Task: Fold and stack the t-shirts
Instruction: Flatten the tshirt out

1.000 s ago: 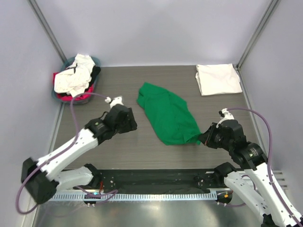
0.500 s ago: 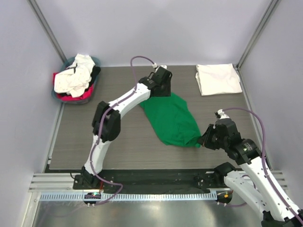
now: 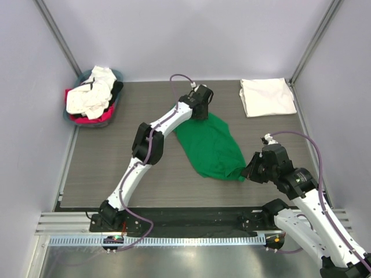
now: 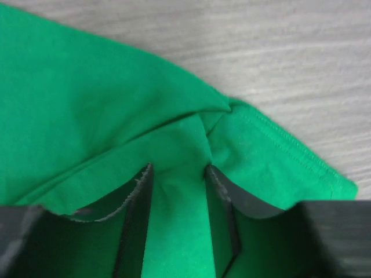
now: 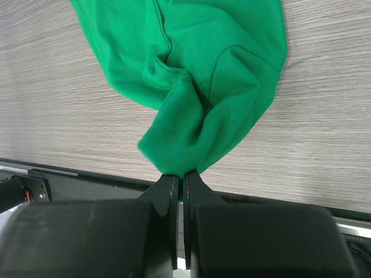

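Far left, 10 o'clock corner of the table (image 3: 116,168): basket (image 3: 115,74) heaped with unfolded shirts (image 3: 90,97), white on top, pink-red and black showing under, none touched yet

Left gripper (image 3: 200,110) is reached out to the far end of the green t-shirt (image 3: 211,145). On the left wrist view my left gripper (image 4: 178,171) has its jaws apart, astride a raised ridge of green cloth beside the stitched hem, cloth puckering between them, not clenched on it as far as I can see

Green t-shirt lies crumpled mid-table, long axis about 11 to 5 o'clock. This is what the coming move turns on: I have one arm at each end, left at the 11 o'clock end, right at the 5 o'clock end, so once the left bites I judge I can pull the two ends apart along that axis to spread it flat

Right gripper (image 3: 249,171) is at the near end, clamped on the green t-shirt; the right wrist view shows the right gripper (image 5: 178,176) pinching a bunched hem corner

Folded white t-shirt (image 3: 266,97) sits at the 1 o'clock corner, well apart from both arms, looks like the stack start
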